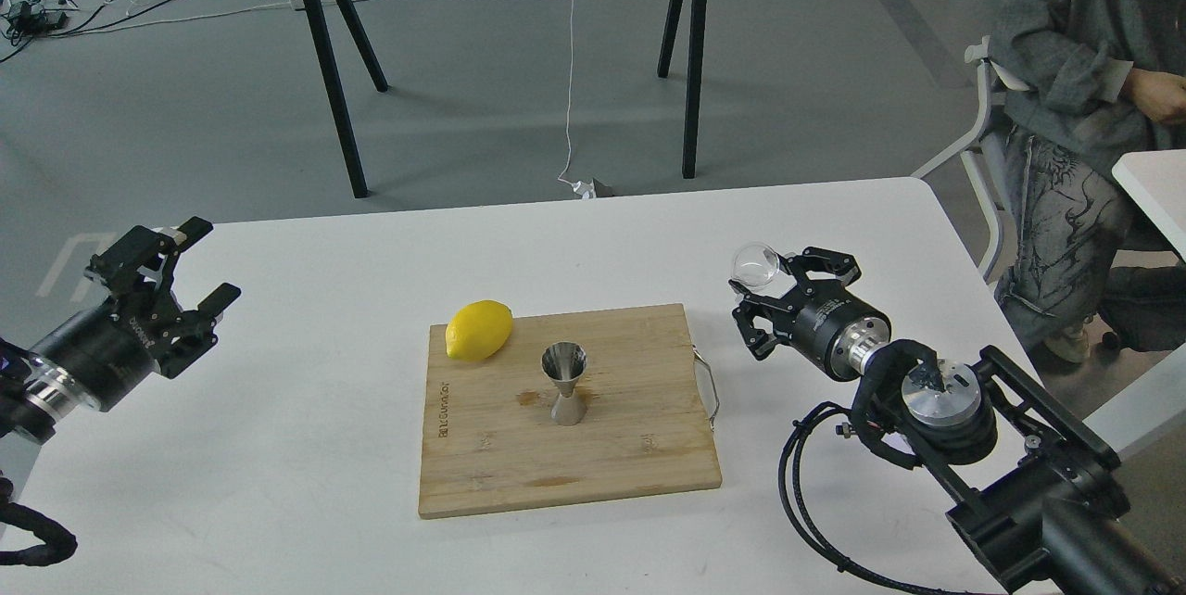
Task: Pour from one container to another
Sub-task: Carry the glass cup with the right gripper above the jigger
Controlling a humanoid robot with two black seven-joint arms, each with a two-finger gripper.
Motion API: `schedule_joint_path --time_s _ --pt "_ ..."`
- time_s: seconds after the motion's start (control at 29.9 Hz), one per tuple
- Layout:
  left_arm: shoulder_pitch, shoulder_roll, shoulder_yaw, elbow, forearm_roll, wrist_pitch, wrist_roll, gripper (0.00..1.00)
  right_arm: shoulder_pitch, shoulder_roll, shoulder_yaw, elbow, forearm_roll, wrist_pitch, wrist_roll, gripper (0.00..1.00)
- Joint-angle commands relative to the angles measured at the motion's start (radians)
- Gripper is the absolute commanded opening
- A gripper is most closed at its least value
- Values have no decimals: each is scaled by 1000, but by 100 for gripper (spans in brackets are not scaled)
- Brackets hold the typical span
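A shiny steel jigger (564,383) stands upright near the middle of the bamboo cutting board (611,447). My right gripper (765,282) holds the small clear glass cup (757,265) above the table, to the right of the board and higher than the jigger. Its fingers are shut on the cup, which sits at the gripper's far tip. Over the table's left edge my left gripper (185,263) hangs open with nothing between its fingers, far from the board.
A yellow lemon (478,330) lies on the board's far left corner, close to the jigger. A wire handle (708,382) sticks out of the board's right side. A seated person (1084,113) is at the far right, beyond the white table (306,447).
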Motion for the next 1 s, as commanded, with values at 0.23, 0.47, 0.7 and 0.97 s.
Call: schedule_joint_path --time_s 0.23,0.47,0.7,0.97 --pt "1 -2 -1 0 18 0 0 98 172 -1 -225 6 -92 -1 -4 36" --pt "-1 -24 0 0 24 0 0 98 229 -10 -325 44 -170 -1 -27 36" --pt "-4 -24 27 0 24 0 0 98 252 -33 -384 68 -245 1 -47 36" --pt "-3 -22 27 0 23 0 0 98 290 -55 -424 68 -311 28 -70 36"
